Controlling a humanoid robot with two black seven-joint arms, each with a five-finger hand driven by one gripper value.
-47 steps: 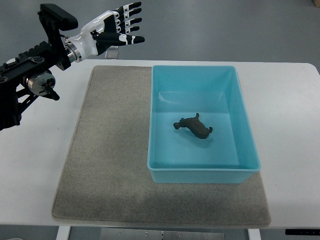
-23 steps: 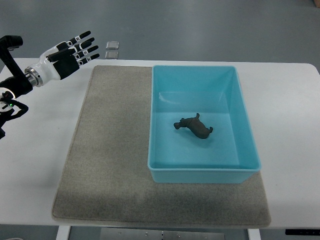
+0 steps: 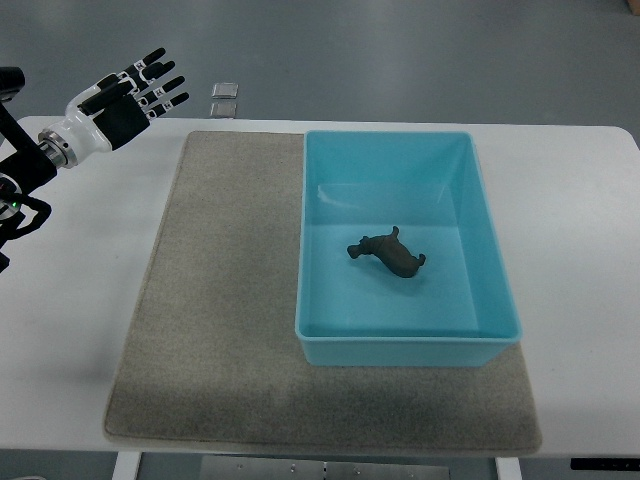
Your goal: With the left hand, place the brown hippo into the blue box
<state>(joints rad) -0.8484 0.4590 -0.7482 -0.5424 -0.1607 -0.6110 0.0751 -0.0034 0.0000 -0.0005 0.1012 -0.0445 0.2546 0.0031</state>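
Left hand [image 3: 125, 95]: at about 10 o'clock in the top view, its arm entering from the left edge; fingers [image 3: 160, 83] spread and straight, pointing toward 2 o'clock, holding nothing; well apart from the box.
Mat [image 3: 215, 300]: grey, rectangular, lying flat on the white tabletop [image 3: 575, 260] and covering most of its middle; bare on its left half.
Small pale squares [image 3: 224, 98]: two of them, at 11 o'clock just beyond the tabletop's far edge; too small to tell what they are.
Blue box [image 3: 490, 235]: open-topped, rectangular, standing on the right part of the mat, its right wall reaching about to the mat's edge.
Box contents: brown hippo [image 3: 390, 253] only, lying on the box floor just right of picture centre, apart from all four walls, its length running from 10 o'clock to 4 o'clock.
Writing: none readable on the box, mat or hippo; small pale marks on the finger segments are too small to read.
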